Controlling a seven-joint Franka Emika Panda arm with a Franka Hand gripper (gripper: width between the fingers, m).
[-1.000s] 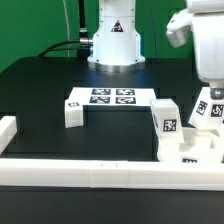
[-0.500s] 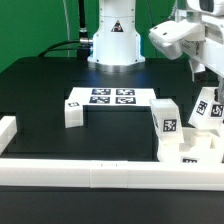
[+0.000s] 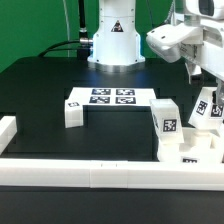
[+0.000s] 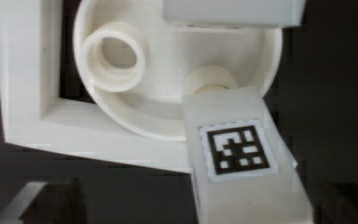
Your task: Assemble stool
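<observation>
Black surface: the white plastic round cylinder seat point(image 3: 190, 153) sits in its near corner on the exterior view's right, with tagged white leg blocks point(image 3: 166, 120) socketed. The hand point(image 4: 179, 206) hovers above, spread wide and empty. Leg-fitting seems underway; next it probably needs to grasp the tagged leg block under it, already in the seat, to turn it in.

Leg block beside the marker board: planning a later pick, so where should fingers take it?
Probably come from straight above and pinch the leg block across its faces on the exterior view's left and right. It stands alone, bare table on both those sides; the marker board crowds its back.
</observation>
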